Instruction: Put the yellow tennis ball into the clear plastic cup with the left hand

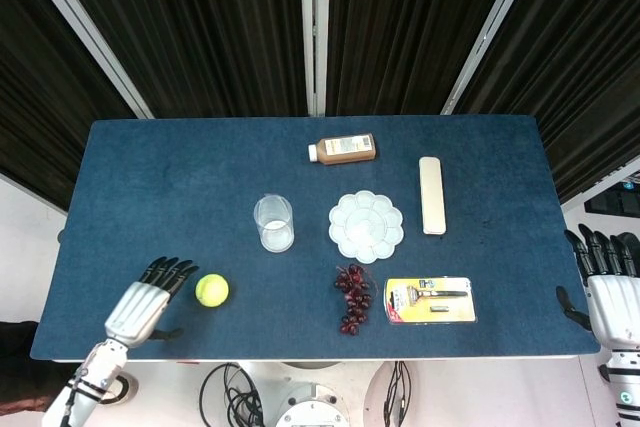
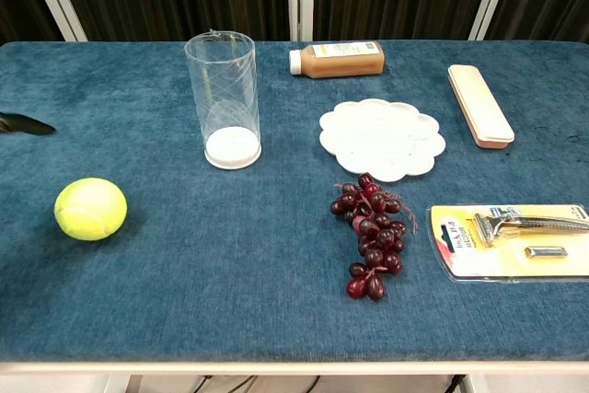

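Observation:
The yellow tennis ball (image 1: 211, 289) (image 2: 90, 209) lies on the blue table near the front left. The clear plastic cup (image 1: 274, 223) (image 2: 224, 98) stands upright behind and to the right of the ball, with nothing in it. My left hand (image 1: 146, 301) hovers just left of the ball, fingers spread and holding nothing; its fingertips (image 2: 26, 124) just enter the chest view at the left edge. My right hand (image 1: 610, 292) stays off the table's right edge, fingers apart and empty.
A brown bottle (image 1: 343, 149) lies on its side at the back. A white palette (image 1: 366, 225), a cream case (image 1: 431, 194), dark grapes (image 1: 351, 298) and a packaged razor (image 1: 430, 300) fill the right half of the table (image 1: 150, 177).

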Tool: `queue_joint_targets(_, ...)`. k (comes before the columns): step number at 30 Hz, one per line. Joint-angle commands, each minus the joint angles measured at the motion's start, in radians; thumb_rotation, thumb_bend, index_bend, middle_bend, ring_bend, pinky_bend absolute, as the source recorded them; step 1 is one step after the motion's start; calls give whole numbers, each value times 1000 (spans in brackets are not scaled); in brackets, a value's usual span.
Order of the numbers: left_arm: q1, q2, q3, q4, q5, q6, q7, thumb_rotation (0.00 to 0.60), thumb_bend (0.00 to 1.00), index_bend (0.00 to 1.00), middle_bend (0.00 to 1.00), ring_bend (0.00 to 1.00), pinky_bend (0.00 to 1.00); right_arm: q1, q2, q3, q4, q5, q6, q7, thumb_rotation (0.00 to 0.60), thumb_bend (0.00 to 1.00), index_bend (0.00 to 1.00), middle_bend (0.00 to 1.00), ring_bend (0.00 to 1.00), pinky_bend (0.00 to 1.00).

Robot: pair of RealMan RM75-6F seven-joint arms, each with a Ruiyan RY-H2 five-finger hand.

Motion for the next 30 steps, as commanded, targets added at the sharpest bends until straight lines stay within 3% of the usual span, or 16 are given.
queue_joint_targets(1,-23,-32,-3,19,-16,-31,24,600,74,85,46,0,2,0,3,2,1,2,1,5,600,319,0,0,0,0)
queue_joint_targets(8,-70,-92,-23,64,-46,-87,31,600,81,86,47,0,62,4,2,6,11,10,-7,12,600,319,0,0,0,0)
queue_joint_targets(13,-95,-134,-40,110,-87,-122,44,600,114,131,79,11,210,5,2,9,17,15,-11,21,600,319,0,0,0,0)
queue_joint_targets(15,-101,-142,-44,119,-110,-136,59,600,121,176,113,45,288,5,4,10,19,19,-11,26,600,318,0,0,0,0)
queue_joint_targets(20,-108,-167,-56,138,-139,-132,78,600,146,374,312,259,555,4,7,12,29,25,-15,40,600,318,0,0,0,0)
queue_joint_targets(22,-110,-178,-54,149,-125,-117,66,600,152,438,375,325,616,4,6,12,33,27,-17,45,600,318,0,0,0,0)
queue_joint_targets(30,-118,-198,-54,172,-106,-85,44,600,169,547,508,455,720,5,0,10,45,29,-22,54,600,319,0,0,0,0)
